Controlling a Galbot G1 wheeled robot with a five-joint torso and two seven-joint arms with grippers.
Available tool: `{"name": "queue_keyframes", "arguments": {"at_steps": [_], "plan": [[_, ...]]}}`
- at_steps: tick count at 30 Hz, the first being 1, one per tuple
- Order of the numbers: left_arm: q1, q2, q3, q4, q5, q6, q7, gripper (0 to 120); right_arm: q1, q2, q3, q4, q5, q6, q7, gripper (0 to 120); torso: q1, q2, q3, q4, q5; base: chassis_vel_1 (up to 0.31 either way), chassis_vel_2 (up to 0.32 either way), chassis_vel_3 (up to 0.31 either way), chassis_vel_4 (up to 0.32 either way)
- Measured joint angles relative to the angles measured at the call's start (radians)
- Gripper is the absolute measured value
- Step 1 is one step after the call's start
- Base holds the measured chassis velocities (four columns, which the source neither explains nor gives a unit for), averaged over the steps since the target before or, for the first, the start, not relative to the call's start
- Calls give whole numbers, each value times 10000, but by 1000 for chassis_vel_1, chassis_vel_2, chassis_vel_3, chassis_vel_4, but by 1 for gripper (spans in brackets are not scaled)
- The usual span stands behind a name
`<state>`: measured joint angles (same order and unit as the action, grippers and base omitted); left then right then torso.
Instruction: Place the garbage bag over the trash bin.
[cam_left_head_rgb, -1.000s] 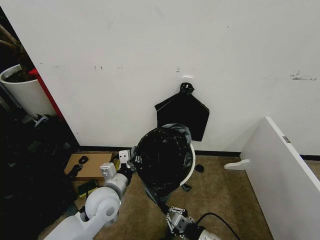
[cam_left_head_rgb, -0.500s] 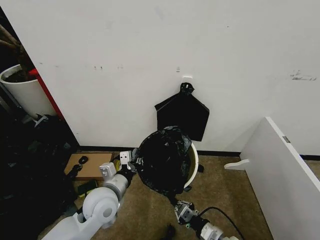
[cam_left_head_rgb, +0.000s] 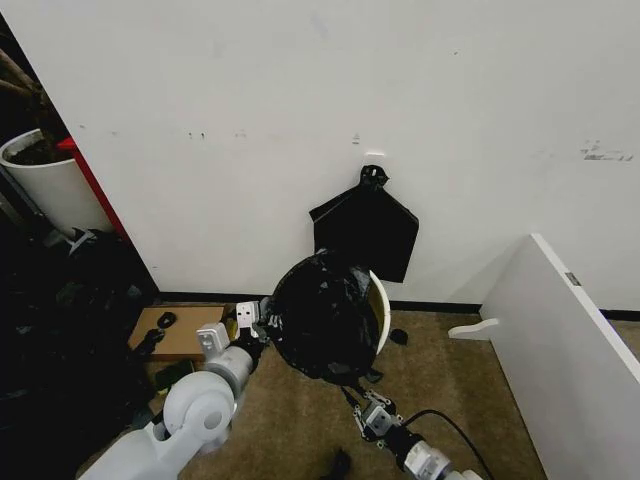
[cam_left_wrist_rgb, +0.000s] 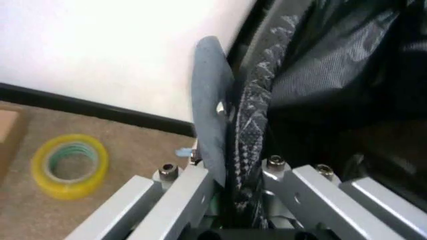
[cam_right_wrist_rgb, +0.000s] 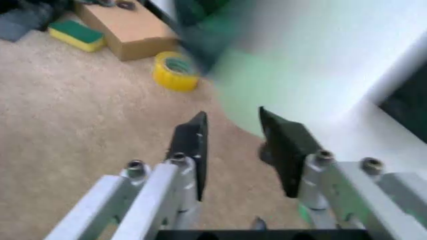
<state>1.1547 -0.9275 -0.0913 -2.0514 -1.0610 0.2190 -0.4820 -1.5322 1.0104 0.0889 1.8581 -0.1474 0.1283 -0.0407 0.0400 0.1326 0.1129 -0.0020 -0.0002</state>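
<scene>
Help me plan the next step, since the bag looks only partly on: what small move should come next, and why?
Probably the open right gripper should rise to the thin crinkled black garbage bag and draw it over the small round white plastic trash bin, whose right rim is bare. The left gripper already pinches the bag at the other side.

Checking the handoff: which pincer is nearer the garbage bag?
Left. The left pincer is clamped on the garbage bag edge; the right pincer sits open just below it.

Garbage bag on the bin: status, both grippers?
Left gripper shut on garbage bag at the trash bin rim. Right gripper open, empty, low beside the bin. Bag covers most of the bin; right-hand rim bare. Nothing in the way.
</scene>
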Motion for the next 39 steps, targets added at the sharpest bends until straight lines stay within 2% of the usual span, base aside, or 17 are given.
{"name": "queue_keyframes", "arguments": {"at_steps": [3, 8, 10, 13, 15, 16, 18, 20, 22, 28, 35, 37, 39], "plan": [[-55, -1, -19, 137, -60, -37, -36, 1, -71, -38, 42, 98, 6, 401, -48, 38, 0, 0, 0, 7, -6, 0, 0, 0, 0], [-205, -20, -59, 460, -215, -169, -150, 1, -334, -110, 116, 264, -113, 1220, -361, 61, 0, 0, 0, 5, -1, 0, 0, 0, 0], [-224, -25, -61, 482, -216, -193, -167, 1, -374, -115, 126, 295, -145, 1261, -365, 65, 0, 0, 0, 5, -3, 0, 0, 0, 0], [-265, -42, -58, 527, -140, -319, -251, 1, -489, -139, 135, 426, -129, 1184, -189, 77, 0, 0, 0, 4, -2, 0, 0, 0, 0], [-271, -89, -21, 554, 273, -548, -352, 1, -622, -154, 129, 815, 155, 487, 524, 86, 0, 0, 0, 4, -3, 0, 0, 0, 0], [-271, -89, -21, 554, 273, -548, -352, 1, -622, -154, 129, 815, 155, 487, 524, 86, 0, 0, 0, 4, -3, 0, 0, 0, 0], [-223, -125, 23, 554, 630, -680, -429, 1, -662, -151, 91, 1193, 636, -198, 1069, 93, 0, 0, 0, 3, -3, 0, 0, 0, 0], [-113, -158, 136, 554, 1307, -872, -454, 1, -655, -97, 85, 1964, 1501, -1311, 1878, 99, 0, 0, 0, 4, -4, 0, 0, 0, 0], [-29, -193, 252, 535, 1794, -987, -454, 1, -612, -35, 93, 2550, 2052, -1960, 2329, 100, 0, 0, 0, 6, -3, 0, 0, 0, 0], [60, -235, 493, 509, 2649, -1075, -398, 1, -462, 118, 43, 3566, 2723, -2781, 2912, 100, 0, 0, 0, 5, -4, 0, 0, 0, 0], [-15, -256, 711, 511, 3075, -1101, -385, 1, -219, 395, -214, 3743, 2608, -3012, 2992, 100, 0, 0, 0, 5, -3, 0, 0, 0, 0], [-38, -265, 801, 509, 3122, -1101, -389, 1, -102, 501, -390, 3687, 2386, -3111, 2980, 93, 0, 0, 0, 4, -4, 0, 0, 0, 0], [-39, -265, 840, 504, 3149, -1101, -389, 1, -45, 538, -473, 3594, 2262, -3134, 2965, 91, 0, 0, 0, 4, -4, 0, 0, 0, 0]]}}
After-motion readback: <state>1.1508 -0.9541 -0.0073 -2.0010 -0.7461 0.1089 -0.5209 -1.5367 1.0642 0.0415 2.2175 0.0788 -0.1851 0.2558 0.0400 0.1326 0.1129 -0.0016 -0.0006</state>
